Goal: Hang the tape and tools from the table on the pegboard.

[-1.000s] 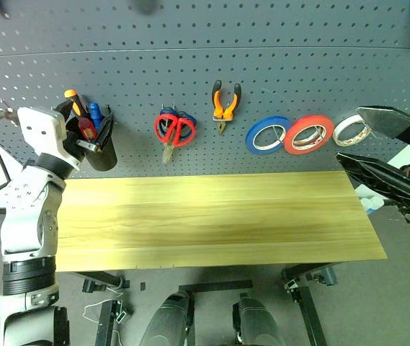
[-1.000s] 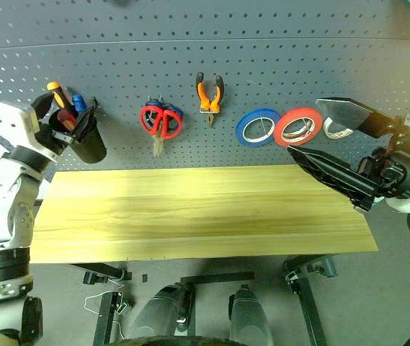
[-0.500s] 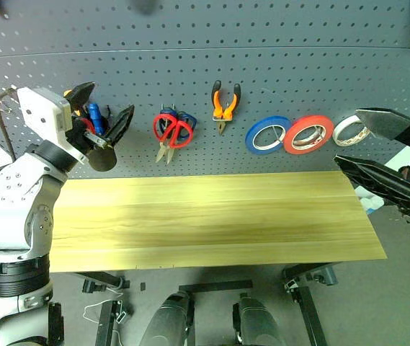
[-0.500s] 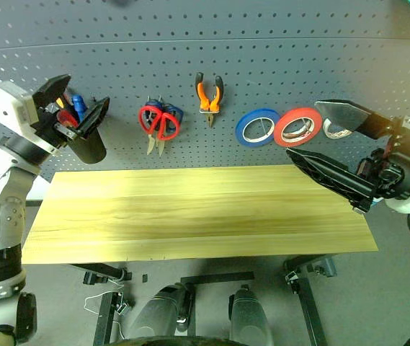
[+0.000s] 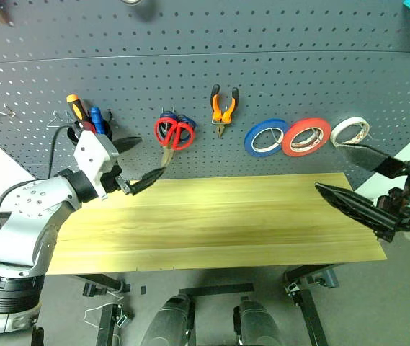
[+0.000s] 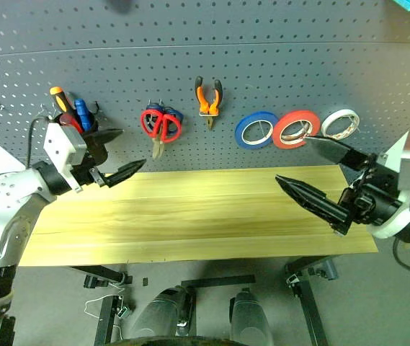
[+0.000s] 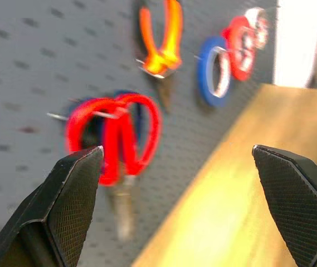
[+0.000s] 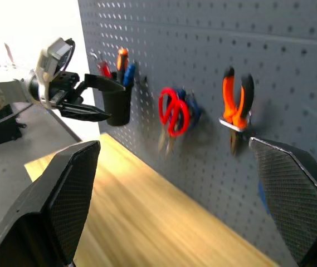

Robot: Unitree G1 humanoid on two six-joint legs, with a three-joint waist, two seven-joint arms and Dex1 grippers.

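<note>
Tape (image 5: 306,136), the bright red ring, hangs on the pegboard (image 5: 277,65) above the right part of the surface (image 5: 212,216), overlapping the edge of the blue roll (image 5: 266,137) on its left and close to the white roll (image 5: 349,130) on its right.

Farthest left on the pegboard sits the black cup (image 6: 89,137), with an orange-and-black screwdriver (image 6: 60,99), a blue screwdriver (image 6: 81,112) and a small red-handled screwdriver (image 5: 86,126) standing in it. Just in front of the cup, over the left end of the surface, is the left tool (image 5: 136,162); its two black fingers stand wide apart and hold nothing. One finger is near the cup, and the other points toward the hanging scissors.

Next along, the red-handled scissors (image 5: 174,134) hang with blades pointing down, in front of a blue-handled pair (image 5: 170,117) on the same spot. Further right, the orange-and-black pliers (image 5: 223,107) hang from a hook with their jaws down.

Beyond the three rolls, the right tool (image 6: 318,174) is held over the right end of the surface. Its fingers are spread wide and empty, pointing toward the left. The upper finger's tip lies in front of the red tape in the right eye view.
</note>
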